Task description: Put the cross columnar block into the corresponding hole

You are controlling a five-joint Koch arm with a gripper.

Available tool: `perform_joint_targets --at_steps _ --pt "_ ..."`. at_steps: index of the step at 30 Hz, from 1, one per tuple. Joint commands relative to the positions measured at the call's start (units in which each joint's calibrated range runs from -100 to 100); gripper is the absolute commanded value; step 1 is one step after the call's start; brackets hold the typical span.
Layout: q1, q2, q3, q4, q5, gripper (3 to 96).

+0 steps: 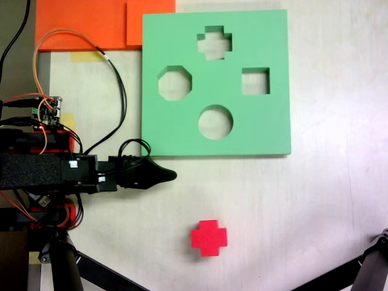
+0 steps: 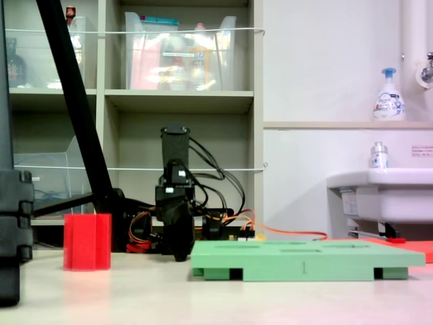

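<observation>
My hand [image 1: 163, 175] hangs low over the pale surface [image 1: 303, 206], its dark tip pointing toward the first exterior view's right, fingers pressed together and holding nothing. The cross columnar block [image 1: 209, 237] stands upright on the surface, its long axis vertical and its plus-shaped face turned up, well apart from my hand. In the second exterior view it [image 2: 87, 242] is a red column on the left. The green board [image 1: 254, 130] lies flat, and the corresponding hole [image 1: 214, 43] sits near its far edge, empty.
</observation>
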Motion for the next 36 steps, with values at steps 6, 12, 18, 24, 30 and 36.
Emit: perform_joint_targets --at_steps 6,12,18,24,30,36 --pt "0.00 -0.55 -1.08 -5.33 -0.54 49.1" --pt "0.00 -0.55 -1.08 -5.33 -0.54 49.1" --pt "0.10 -0.55 -1.08 -5.33 -0.54 49.0" --pt "-3.81 -0.55 -1.08 -5.52 6.11 47.4" --pt "-6.79 -0.55 -1.08 -2.44 16.02 49.9" --pt "-11.77 -0.55 13.38 -30.17 24.76 45.6"
